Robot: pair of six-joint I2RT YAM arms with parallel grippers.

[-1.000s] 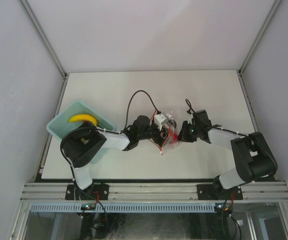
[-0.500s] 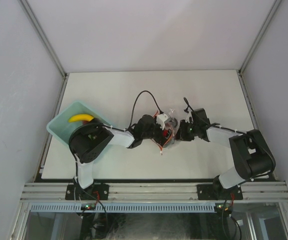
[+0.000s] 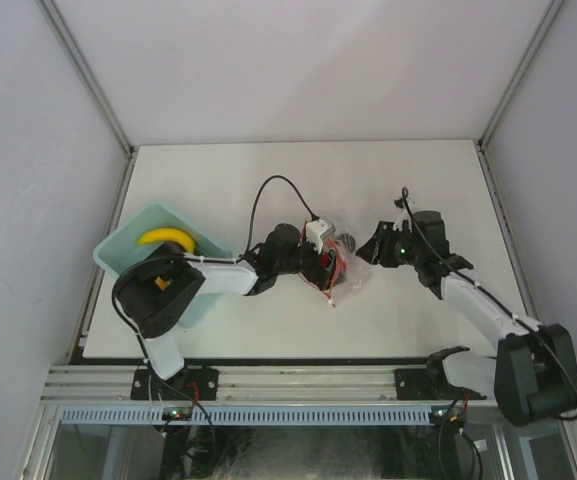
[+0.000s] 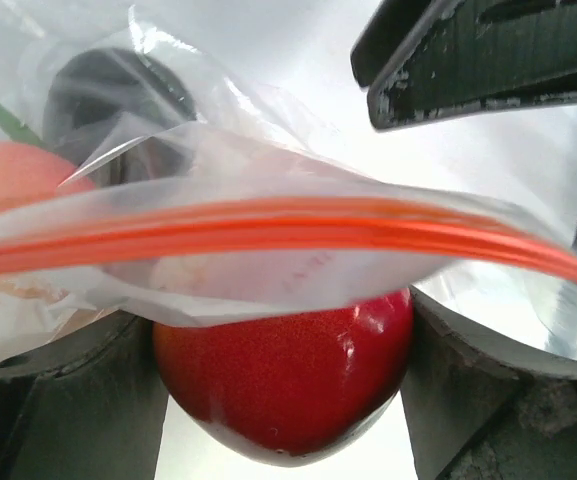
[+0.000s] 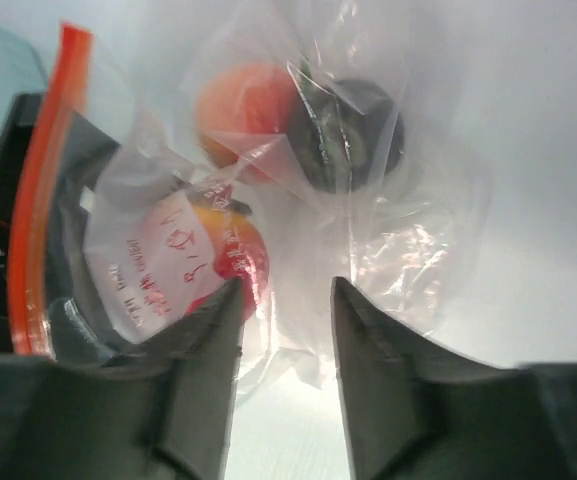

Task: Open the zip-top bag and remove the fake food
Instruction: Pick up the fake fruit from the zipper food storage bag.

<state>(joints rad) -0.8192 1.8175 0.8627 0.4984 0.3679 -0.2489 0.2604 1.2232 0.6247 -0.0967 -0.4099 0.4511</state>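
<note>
The zip-top bag (image 3: pixel 342 265) lies mid-table, clear, with its red-orange zip strip (image 4: pixel 268 225) stretched across the left wrist view. My left gripper (image 4: pixel 283 345) reaches into the bag's mouth and is shut on the red apple (image 4: pixel 283 385), which touches both fingers. Deeper in the bag lie an orange-peach fruit (image 5: pixel 238 105) and a dark purple piece (image 5: pixel 353 135). My right gripper (image 5: pixel 285 310) stands open just right of the bag (image 5: pixel 408 230). Loose plastic lies beyond its fingertips, unpinched. A yellow banana (image 3: pixel 165 237) lies in the bin.
The light blue bin (image 3: pixel 118 255) sits at the table's left edge, beside the left arm's base. A black cable (image 3: pixel 265 195) loops above the left wrist. The right arm stretches in from the lower right.
The right gripper has opened, let go of the bag and drawn back to the right. The left gripper widened, then closed on the apple inside the bag mouth.
</note>
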